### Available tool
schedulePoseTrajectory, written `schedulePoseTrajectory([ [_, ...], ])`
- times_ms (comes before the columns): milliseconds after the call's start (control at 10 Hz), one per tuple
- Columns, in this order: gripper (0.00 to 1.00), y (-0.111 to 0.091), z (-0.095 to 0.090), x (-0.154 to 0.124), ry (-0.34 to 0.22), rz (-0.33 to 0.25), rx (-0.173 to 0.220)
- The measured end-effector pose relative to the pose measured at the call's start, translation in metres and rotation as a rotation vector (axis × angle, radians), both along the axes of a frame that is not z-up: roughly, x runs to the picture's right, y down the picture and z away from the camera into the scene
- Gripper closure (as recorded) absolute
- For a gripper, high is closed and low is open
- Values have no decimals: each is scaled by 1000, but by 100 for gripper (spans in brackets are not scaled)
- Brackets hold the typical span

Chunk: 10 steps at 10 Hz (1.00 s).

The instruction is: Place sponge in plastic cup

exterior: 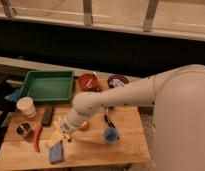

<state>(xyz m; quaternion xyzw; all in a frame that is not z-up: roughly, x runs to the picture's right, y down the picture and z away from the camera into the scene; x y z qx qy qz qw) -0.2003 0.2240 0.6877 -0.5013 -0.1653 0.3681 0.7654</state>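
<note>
Light wooden table (96, 149), warm dim light on top. Directly behind table: long grey shelf (26, 64) running from left. Beyond table, above shelf: wide dark wall panel (121, 50), full width. Above panel, farthest from table: pale bright floor strip (116, 15) crossed by grey upright posts (88, 10). Left of table: dark frame (3, 97), unclear. Gripper (63, 132) low over table's front-left part.

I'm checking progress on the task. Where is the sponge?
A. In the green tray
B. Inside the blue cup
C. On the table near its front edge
C: the sponge lies on the table, left of the blue cup and outside it, with the gripper just behind it.
</note>
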Motion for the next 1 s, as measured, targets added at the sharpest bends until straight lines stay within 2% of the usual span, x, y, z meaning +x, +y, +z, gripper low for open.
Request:
schedulePoseTrajectory([
  [600, 20, 11, 0, -42, -76, -19, -18],
  [1000, 20, 11, 0, -40, -74, -20, -19],
])
